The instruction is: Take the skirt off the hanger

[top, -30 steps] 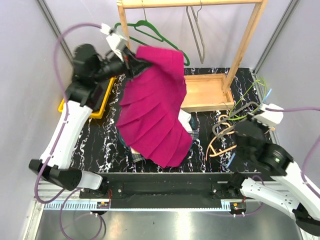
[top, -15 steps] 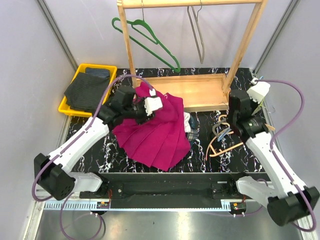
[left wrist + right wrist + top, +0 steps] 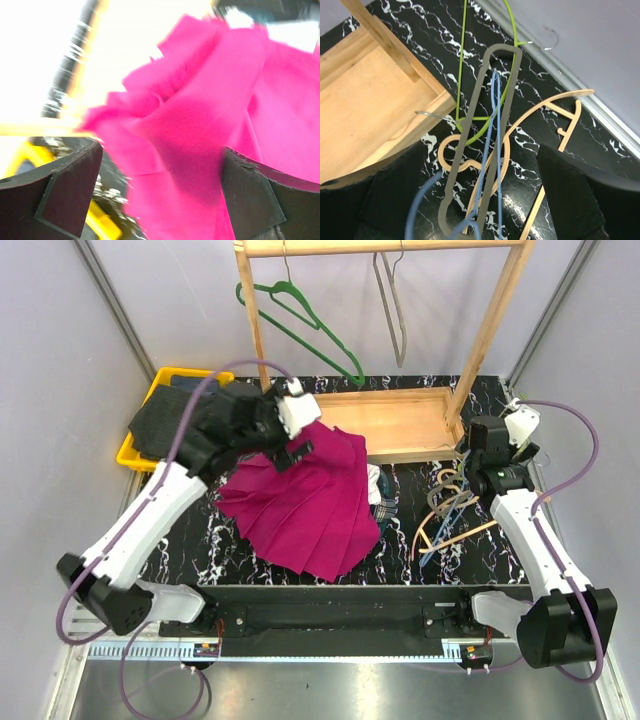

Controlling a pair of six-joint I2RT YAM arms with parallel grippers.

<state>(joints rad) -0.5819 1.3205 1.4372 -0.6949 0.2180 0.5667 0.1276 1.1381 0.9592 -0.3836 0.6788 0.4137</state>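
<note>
Skirt (image 3: 308, 505) just below parted left fingers (image 3: 60, 197)

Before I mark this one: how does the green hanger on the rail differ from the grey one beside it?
The green hanger is tilted and seen almost broadside, its triangle spread wide. The grey hanger hangs straight and shows edge-on as a narrow loop. The green hanger sits to the left, the grey hanger further right. Both hang from the wooden rail and carry no garment.

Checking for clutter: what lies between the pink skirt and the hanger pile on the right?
In the top view, a white-and-plaid cloth peeks out at the right edge of the skirt; beyond it, bare marbled table up to the hanger pile.
</note>
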